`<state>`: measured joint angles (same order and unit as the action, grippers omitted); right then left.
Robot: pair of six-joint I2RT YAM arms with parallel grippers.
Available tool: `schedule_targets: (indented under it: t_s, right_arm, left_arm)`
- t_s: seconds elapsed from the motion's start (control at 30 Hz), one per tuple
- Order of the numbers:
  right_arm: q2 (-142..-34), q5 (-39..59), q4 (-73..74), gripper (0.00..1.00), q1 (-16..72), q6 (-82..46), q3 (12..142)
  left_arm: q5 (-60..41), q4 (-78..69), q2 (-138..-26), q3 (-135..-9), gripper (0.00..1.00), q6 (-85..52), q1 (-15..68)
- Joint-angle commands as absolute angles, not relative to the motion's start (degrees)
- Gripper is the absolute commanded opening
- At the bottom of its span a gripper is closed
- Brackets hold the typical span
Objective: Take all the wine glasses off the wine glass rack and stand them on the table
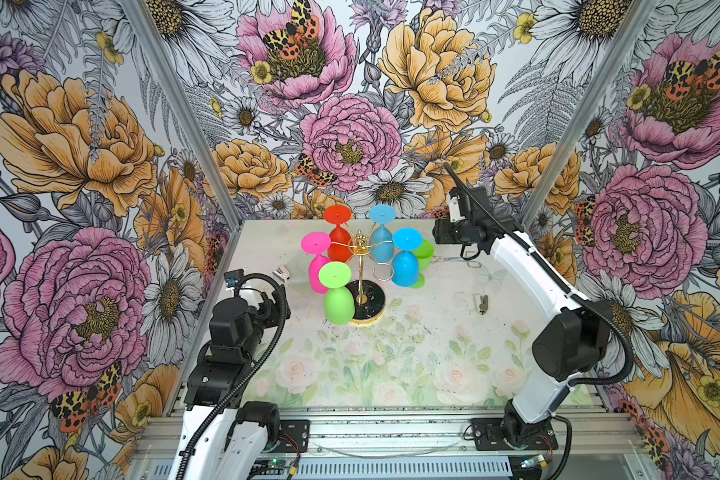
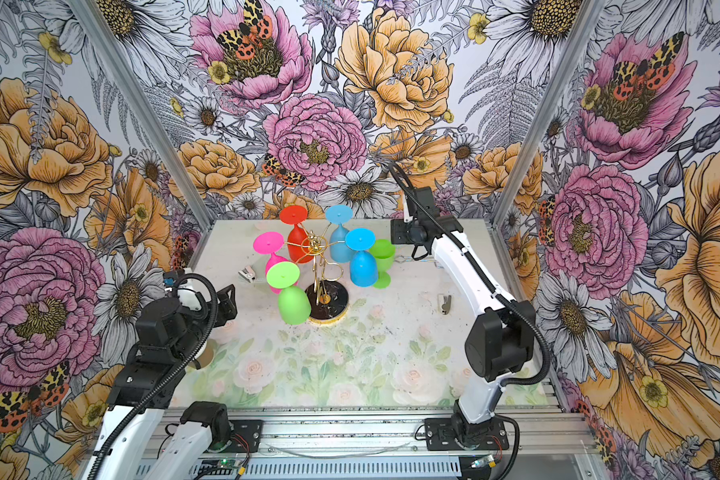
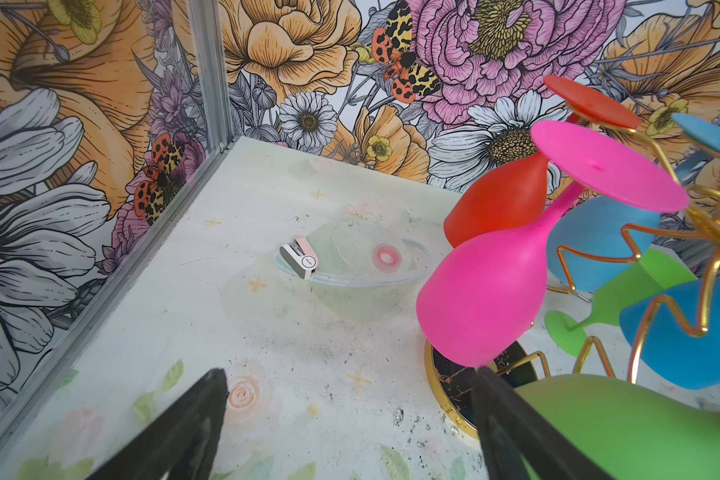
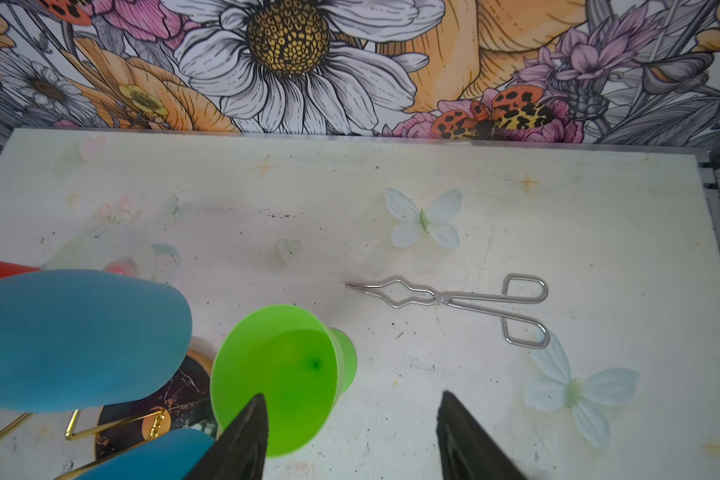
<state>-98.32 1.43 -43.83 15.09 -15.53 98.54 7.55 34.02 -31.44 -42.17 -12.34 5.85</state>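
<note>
Top views, both, over pale floral table point(image 1: 412, 365): at its middle, gold wine glass rack point(image 1: 360, 246) on round black base, hung with five upturned glasses in red, pale blue, pink, blue and green. Just right of rack, upright on table and clear of the wire loops, green wine glass point(image 4: 292, 357). Close by it, right gripper point(image 4: 352, 395) spread wide, holding nothing; left of rack, left gripper point(image 3: 350, 372) likewise agape and empty; farther right, steel tongs point(image 4: 445, 297) flat on table.
</note>
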Motion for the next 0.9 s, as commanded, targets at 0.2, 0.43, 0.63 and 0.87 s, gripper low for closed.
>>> schedule_targets:
  t_s: [0.2, 0.43, 0.63, 0.87]
  right_arm:
    - [-89.25, 19.76, -38.33, 0.66, 13.85, -23.91, 94.90]
    - [-83.90, 29.38, -29.38, 0.64, 13.96, -31.43, 86.94]
    - [-80.85, 33.84, -23.62, 0.61, 14.05, -35.67, 81.27]
    - [-79.25, 35.68, -19.46, 0.56, 14.64, -38.47, 77.76]
  left_arm:
    - [5.42, 32.63, -30.84, -41.65, 0.93, -13.36, 4.71]
    - [5.02, 32.44, -30.79, -41.51, 0.93, -13.48, 4.58]
    - [4.55, 32.18, -30.87, -41.47, 0.93, -13.59, 4.57]
    - [4.22, 32.08, -30.89, -41.26, 0.93, -13.77, 4.46]
